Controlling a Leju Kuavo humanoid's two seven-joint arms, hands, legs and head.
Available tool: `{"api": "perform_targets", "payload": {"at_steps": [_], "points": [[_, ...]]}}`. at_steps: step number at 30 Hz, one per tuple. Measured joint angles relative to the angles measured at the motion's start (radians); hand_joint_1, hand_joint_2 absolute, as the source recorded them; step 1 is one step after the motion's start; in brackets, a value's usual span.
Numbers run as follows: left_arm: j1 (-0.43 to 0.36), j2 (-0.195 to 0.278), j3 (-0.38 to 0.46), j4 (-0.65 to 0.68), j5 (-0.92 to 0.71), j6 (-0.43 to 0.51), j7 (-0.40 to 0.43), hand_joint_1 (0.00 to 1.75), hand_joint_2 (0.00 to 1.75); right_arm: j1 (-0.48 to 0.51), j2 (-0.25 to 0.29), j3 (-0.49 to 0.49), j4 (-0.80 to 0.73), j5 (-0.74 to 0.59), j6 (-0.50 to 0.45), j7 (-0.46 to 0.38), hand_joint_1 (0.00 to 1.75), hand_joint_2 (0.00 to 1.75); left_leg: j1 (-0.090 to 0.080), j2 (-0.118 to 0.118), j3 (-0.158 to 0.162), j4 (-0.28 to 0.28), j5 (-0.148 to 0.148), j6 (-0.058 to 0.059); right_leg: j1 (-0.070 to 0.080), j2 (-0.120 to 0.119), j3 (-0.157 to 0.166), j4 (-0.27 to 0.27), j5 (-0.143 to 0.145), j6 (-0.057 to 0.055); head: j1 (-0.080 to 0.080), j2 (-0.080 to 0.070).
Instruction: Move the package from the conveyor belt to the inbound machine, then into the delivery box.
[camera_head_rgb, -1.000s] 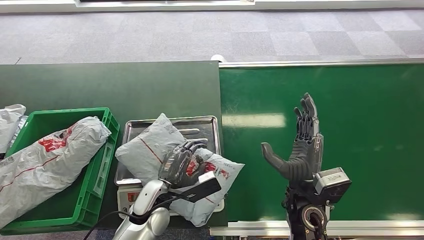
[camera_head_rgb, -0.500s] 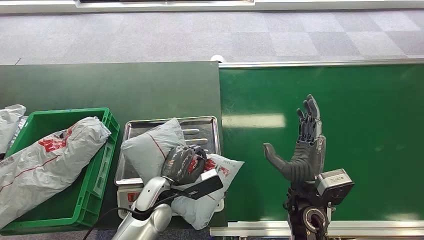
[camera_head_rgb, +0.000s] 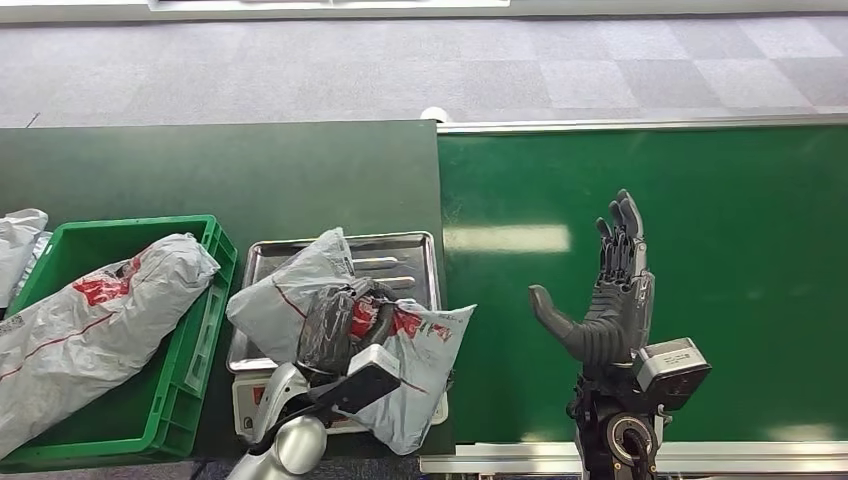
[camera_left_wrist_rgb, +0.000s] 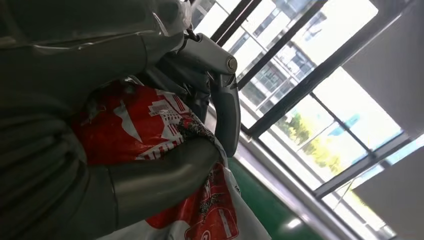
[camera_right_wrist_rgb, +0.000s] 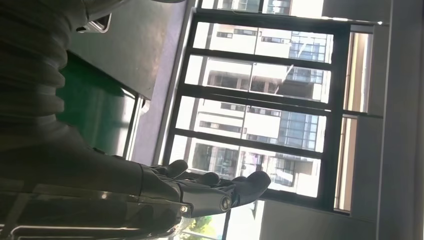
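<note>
I see my left robot hand (camera_head_rgb: 333, 325) gripping the grey package (camera_head_rgb: 405, 360) over the steel tray (camera_head_rgb: 400, 252). My right robot hand (camera_head_rgb: 605, 290) stands upright over the green belt (camera_head_rgb: 740, 260), fingers apart. A green crate (camera_head_rgb: 200, 330) holds another bag (camera_head_rgb: 90, 320).

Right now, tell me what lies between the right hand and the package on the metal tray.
In the head view, only bare green conveyor belt separates the right hand from the package, which the left hand grips over the metal tray.

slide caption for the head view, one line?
Left robot hand grips a grey package over the metal tray; right robot hand open above the conveyor belt.
</note>
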Motion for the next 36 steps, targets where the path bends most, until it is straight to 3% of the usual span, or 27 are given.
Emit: {"api": "perform_targets", "payload": {"at_steps": [7, 17, 24, 36], "points": [[0.055, 0.018, 0.031, -0.192, 0.159, 0.097, -0.082, 1.75, 1.75, -0.011, 0.0, 0.002, 0.006, -0.014, -0.003, -0.002, 0.0, 1.75, 0.0, 0.0, -0.003, 0.0, 0.0, 0.0, 0.0, 0.0, -0.003, 0.0, 0.0, 0.0, 0.0, 0.0], [0.086, 0.036, 0.077, -0.28, 0.189, 0.181, -0.129, 1.75, 1.75, -0.023, -0.001, 0.002, 0.016, -0.023, -0.009, -0.01, 0.0, 1.75, 0.0, 0.0, -0.003, 0.0, 0.0, 0.0, 0.0, 0.0, -0.003, 0.0, 0.0, 0.0, 0.0, 0.0], [0.067, 0.067, 0.197, -0.353, 0.184, 0.299, -0.147, 1.75, 1.75, -0.023, -0.006, 0.002, 0.028, -0.03, -0.019, -0.014, 0.0, 1.75, 0.001, 0.0, -0.003, 0.0, 0.0, 0.0, 0.001, 0.0, -0.004, 0.0, 0.0, 0.0, 0.0, 0.0], [0.04, 0.119, 0.394, -0.395, 0.226, 0.352, -0.205, 1.75, 1.75, -0.012, -0.017, 0.001, 0.049, -0.04, -0.032, -0.016, 0.0, 1.75, 0.001, 0.0, -0.004, 0.0, 0.0, 0.0, 0.0, 0.0, -0.005, 0.0, 0.0, 0.0, 0.0, 0.0]]}}
